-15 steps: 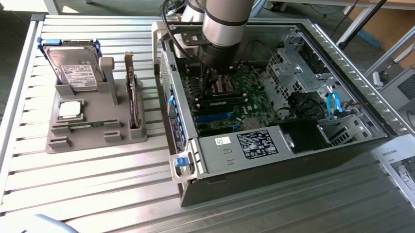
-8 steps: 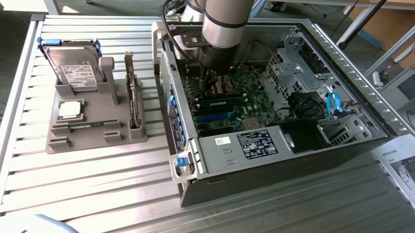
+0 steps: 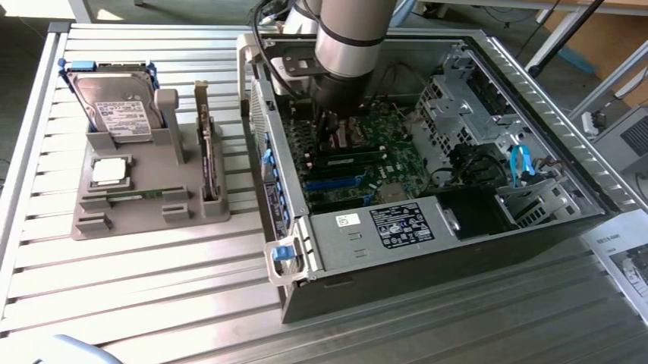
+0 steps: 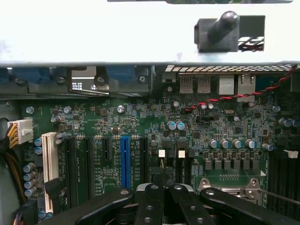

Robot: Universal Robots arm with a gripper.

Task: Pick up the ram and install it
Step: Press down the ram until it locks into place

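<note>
One closed tool [image 4: 164, 190], whether gripping anything or not I cannot tell, hangs low over the motherboard [image 4: 140, 122] inside the computer case [image 3: 567, 129]. The ram [image 3: 136, 195] seems to lie in the grey holder [image 3: 132, 218] on the counter [image 3: 152, 288]. A careless sweep could clip capacitors [image 4: 232, 144].

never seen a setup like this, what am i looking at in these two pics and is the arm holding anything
A grey robot arm reaches down into an open desktop computer case on a slatted metal table. The exterior view looks on from off the arm; the wrist view looks from the arm itself, past its black gripper, at the green motherboard. The gripper is shut; I cannot tell whether it holds anything. Beside the case, a grey holder carries a silver hard drive.
</note>
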